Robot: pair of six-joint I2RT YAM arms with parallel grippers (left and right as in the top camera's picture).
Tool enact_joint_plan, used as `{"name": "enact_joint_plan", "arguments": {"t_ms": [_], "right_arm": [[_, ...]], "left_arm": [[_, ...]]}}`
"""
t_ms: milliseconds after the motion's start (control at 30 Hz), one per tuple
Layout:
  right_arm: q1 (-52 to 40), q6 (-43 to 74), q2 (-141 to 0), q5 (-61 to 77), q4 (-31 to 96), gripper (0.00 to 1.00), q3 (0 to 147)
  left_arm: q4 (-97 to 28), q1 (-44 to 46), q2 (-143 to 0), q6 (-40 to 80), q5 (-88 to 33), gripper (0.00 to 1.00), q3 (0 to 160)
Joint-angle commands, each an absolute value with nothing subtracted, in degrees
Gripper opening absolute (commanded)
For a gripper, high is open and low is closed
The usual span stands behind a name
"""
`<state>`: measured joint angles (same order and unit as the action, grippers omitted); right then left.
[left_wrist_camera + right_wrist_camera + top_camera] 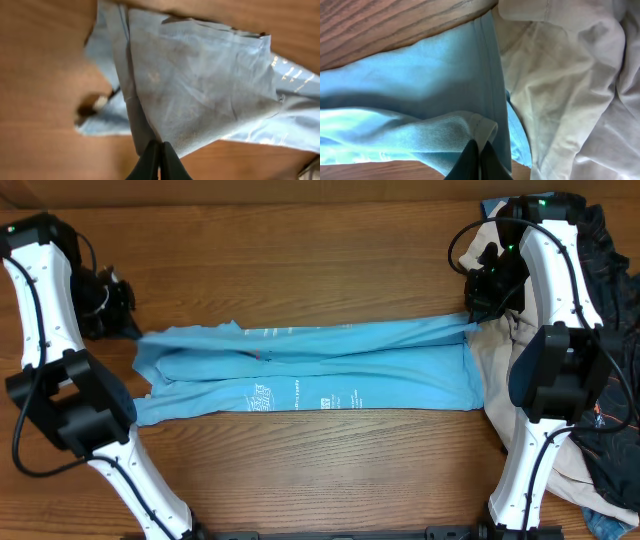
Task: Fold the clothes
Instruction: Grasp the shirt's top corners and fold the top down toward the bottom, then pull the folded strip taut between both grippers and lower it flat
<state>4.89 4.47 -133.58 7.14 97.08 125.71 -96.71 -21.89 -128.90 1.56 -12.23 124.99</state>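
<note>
imo w/ left gripper & right gripper both pinched on the blue T-shirt far edge, keep it taut & bring both ends near evenly.

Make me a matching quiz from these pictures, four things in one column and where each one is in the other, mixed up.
1. blue shirt
2. cream garment
3. dark garment
4. left tool

A. shut on the shirt's left end
B. far right edge
C. stretched across the middle
D. beside the shirt's right end

Pairs: 1-C, 2-D, 3-B, 4-A
</note>
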Motion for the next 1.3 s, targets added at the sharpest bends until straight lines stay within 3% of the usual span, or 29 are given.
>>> {"name": "enact_joint_plan", "arguments": {"t_ms": [0,400,867,1267], "right_arm": [[5.28,4.51,-131.39,6.46,97.10,0.04,121.84],[5.28,4.71,-125.95,4.56,97.12,0.04,108.47],[4.95,4.47,-116.99,7.60,97.12,0.04,105.43],[4.69,4.49,-117.01,4.95,90.43,0.04,91.42]], "left_arm": [[-96.55,-22.06,-123.04,2.81,-10.68,0.04,119.68],[-94.85,-22.20,-118.69,6.48,-3.51,0.04,110.78],[-93.71,-22.09,-118.69,6.46,-3.66,0.04,110.61],[-93.82,-22.09,-118.69,6.46,-3.92,0.04,110.61]]}}
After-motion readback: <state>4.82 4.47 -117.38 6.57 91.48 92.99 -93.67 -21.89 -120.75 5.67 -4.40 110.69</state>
